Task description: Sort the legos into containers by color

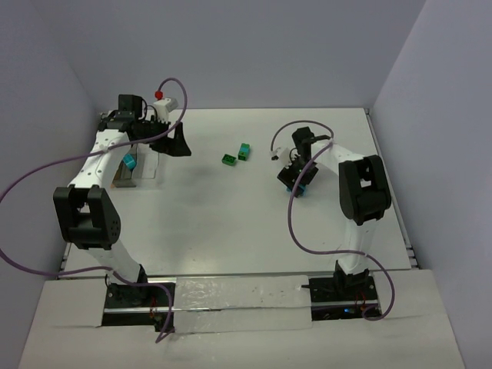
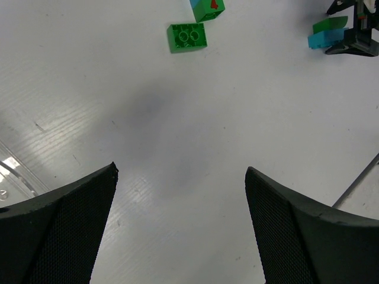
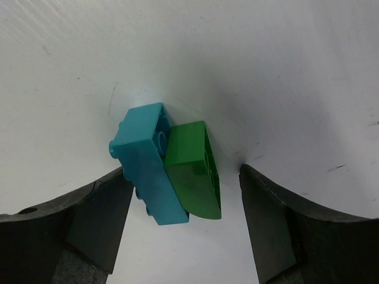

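A green lego point(image 1: 229, 159) and a teal-and-green lego point(image 1: 244, 151) lie at the table's middle back; they also show in the left wrist view, the green one point(image 2: 188, 36) and the other point(image 2: 207, 9). My left gripper point(image 1: 178, 142) point(image 2: 180, 170) is open and empty over bare table. My right gripper point(image 1: 296, 183) point(image 3: 182, 171) is open, its jaws on either side of a teal brick point(image 3: 148, 165) and a green curved piece point(image 3: 192, 168) lying together on the table. The left jaw is at the teal brick; the right jaw stands apart from the green piece. The containers point(image 1: 132, 174) sit far left, one holding a teal lego point(image 1: 129, 161).
A clear tray's edge point(image 2: 12, 171) shows at the lower left of the left wrist view. Purple cables point(image 1: 296, 223) loop over the table beside each arm. Walls close in the table at back, left and right.
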You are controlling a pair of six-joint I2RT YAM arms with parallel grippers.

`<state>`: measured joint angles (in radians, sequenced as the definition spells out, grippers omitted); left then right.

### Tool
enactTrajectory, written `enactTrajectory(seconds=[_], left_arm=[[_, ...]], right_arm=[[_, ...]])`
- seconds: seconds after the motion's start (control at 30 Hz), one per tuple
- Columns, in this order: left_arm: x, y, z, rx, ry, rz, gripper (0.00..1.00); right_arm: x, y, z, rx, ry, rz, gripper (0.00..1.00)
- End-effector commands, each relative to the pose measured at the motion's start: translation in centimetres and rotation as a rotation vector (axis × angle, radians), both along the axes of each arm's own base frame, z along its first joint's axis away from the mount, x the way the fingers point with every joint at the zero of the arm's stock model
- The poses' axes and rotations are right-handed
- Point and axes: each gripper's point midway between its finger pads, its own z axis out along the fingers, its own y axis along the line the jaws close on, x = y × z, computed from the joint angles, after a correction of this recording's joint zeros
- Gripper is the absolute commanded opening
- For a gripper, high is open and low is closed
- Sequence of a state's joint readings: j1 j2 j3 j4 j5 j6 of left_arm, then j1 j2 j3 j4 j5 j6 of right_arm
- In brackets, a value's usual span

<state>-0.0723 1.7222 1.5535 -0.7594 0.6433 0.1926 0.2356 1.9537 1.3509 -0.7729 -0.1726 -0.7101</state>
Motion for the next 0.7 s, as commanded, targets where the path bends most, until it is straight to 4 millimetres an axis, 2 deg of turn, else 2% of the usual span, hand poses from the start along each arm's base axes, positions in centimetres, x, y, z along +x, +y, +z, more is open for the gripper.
enactTrajectory(seconds=[0.0,0.07,0.17,0.3,0.37,0.43,0.47,0.57,0.67], left_arm=[[-0.1,-1.3,2.8,-0.076,-0.071,-0.032,0.95],[-0.4,-1.9,2.8,-0.113,-0.054,-0.045,0.95],[-0.5,-2.3,2.8,-0.143,-0.033,-0.045,0.95],[-1.1,-2.9,2.8,-0.189,-0.002,-0.052,0.94],[-1.2,-3.1,3.0,-0.208,0.005,-0.049,0.94],[-1.4,-3.3,3.2,-0.236,0.026,-0.031,0.93],[-1.5,-3.5,3.4,-0.249,0.038,-0.027,0.93],[-1.8,-4.0,4.2,-0.296,0.093,0.005,0.91],[-1.7,-4.3,5.1,-0.330,0.118,0.045,0.89]], right_arm=[[1.1,0.2,0.0,0.001,-0.058,0.032,0.79],[1.3,0.3,-0.1,-0.002,-0.059,0.033,0.76],[1.3,0.5,-0.2,-0.006,-0.064,0.047,0.59],[1.1,0.9,0.8,0.021,-0.085,0.065,0.39],[0.9,1.3,1.7,0.038,-0.099,0.073,0.34],[0.5,2.0,3.4,0.074,-0.134,0.085,0.12],[0.7,2.4,5.1,0.096,-0.176,0.082,0.00],[0.9,3.8,9.0,0.186,-0.273,0.087,0.00],[1.2,6.2,14.5,0.290,-0.407,0.093,0.00]])
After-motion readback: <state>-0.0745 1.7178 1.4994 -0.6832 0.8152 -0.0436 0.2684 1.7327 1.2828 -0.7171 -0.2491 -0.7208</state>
